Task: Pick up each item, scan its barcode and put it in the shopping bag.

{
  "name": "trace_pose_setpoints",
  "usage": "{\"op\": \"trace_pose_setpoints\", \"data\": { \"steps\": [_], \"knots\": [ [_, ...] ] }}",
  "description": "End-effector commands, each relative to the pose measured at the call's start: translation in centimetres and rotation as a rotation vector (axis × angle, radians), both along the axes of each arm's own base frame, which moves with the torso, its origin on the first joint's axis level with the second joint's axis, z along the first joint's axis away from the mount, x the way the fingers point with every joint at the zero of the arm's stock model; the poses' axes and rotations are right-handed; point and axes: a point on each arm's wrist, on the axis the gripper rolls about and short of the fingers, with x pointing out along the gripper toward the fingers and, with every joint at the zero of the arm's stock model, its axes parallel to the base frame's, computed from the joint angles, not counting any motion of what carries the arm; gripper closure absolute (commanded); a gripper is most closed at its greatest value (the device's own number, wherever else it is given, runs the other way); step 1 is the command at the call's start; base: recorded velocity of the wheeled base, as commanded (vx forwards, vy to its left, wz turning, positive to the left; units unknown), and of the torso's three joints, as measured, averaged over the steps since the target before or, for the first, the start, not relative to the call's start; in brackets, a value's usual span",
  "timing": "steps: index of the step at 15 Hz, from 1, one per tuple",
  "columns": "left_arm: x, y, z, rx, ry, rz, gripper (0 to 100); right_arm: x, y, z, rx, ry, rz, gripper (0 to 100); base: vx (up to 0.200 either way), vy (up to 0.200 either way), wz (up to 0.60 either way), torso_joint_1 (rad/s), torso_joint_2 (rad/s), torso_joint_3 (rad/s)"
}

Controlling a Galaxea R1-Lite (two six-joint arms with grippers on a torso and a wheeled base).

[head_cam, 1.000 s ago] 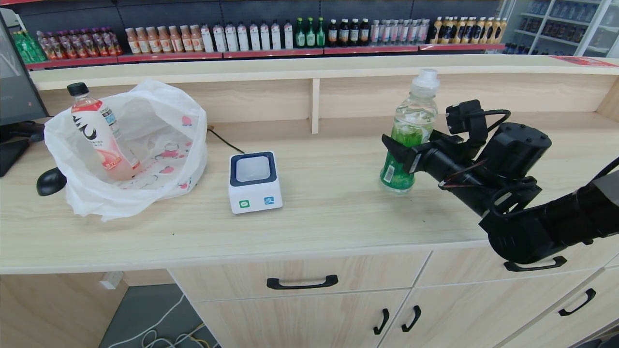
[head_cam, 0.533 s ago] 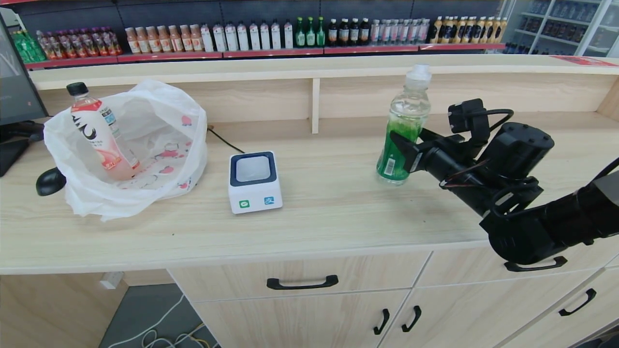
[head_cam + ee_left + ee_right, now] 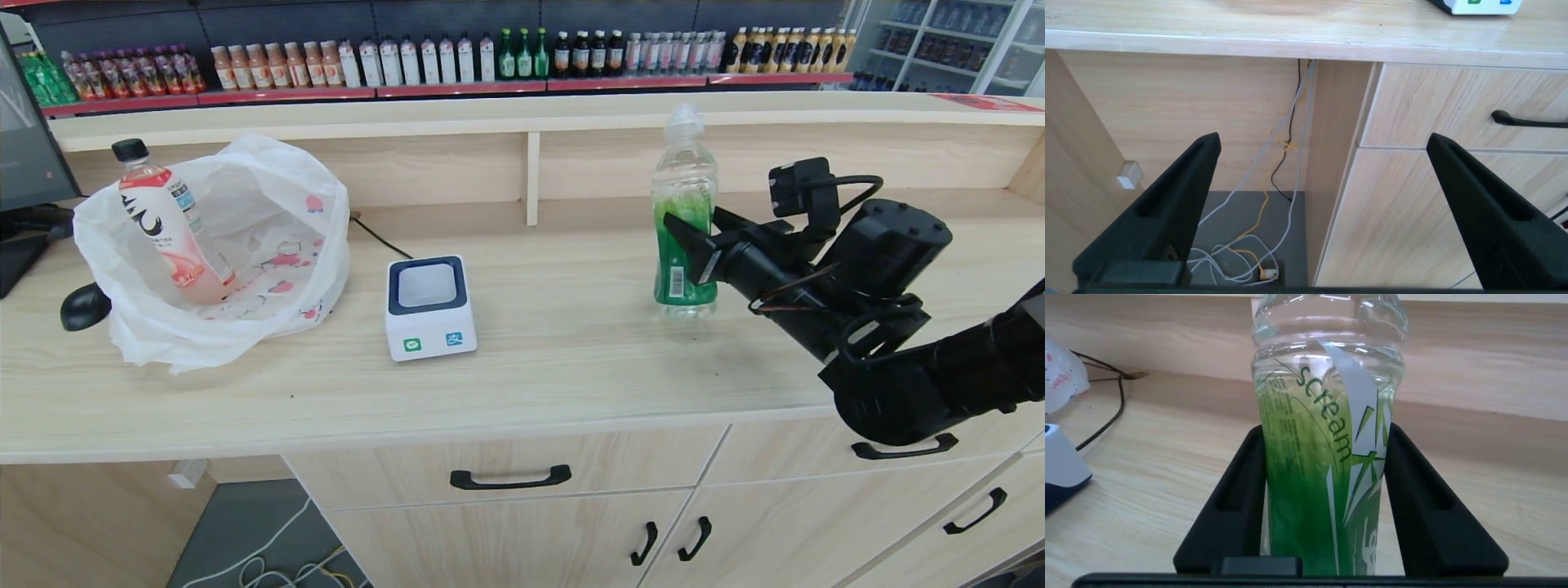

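Green bottle [image 3: 684, 184] swung upright, clamped in R tool [image 3: 691, 238], scanner [image 3: 429, 306] well left

Bright, even overhead light covers the pale wooden counter [image 3: 571, 359]; a faint shadow lies beside the clear green-labelled plastic bottle [image 3: 684, 237]. The window of the white square scanner [image 3: 430, 306] glares mildly. Counter edges bow in the head view.

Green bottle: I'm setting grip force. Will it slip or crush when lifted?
The green bottle looks thin-walled, so probably dents if squeezed hard. Its smooth label may slip in the right hand. Tall and narrow, it likely tips easily.
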Motion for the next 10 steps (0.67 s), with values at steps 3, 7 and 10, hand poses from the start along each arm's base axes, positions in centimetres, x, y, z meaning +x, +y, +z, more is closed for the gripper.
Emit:
{"op": "trace_pose_setpoints", "data": {
  "steps": [3, 7, 10],
  "knots": [
    [0.0, 0.0, 0.0, 0.0, 0.0, 0.0, 0, -0.5, -0.1, -0.2, 0.005, 0.017, 0.004, 100, 0.0, 0.0, 0.0, 0.0, 0.0, 0.0],
    [0.0, 0.0, 0.0, 0.0, 0.0, 0.0, 0, -1.1, -0.3, -1.0, 0.01, 0.021, 0.004, 100, 0.0, 0.0, 0.0, 0.0, 0.0, 0.0],
    [0.0, 0.0, 0.0, 0.0, 0.0, 0.0, 0, -1.6, -0.5, -1.6, 0.012, 0.015, 0.004, 100, 0.0, 0.0, 0.0, 0.0, 0.0, 0.0]
  ]
}}
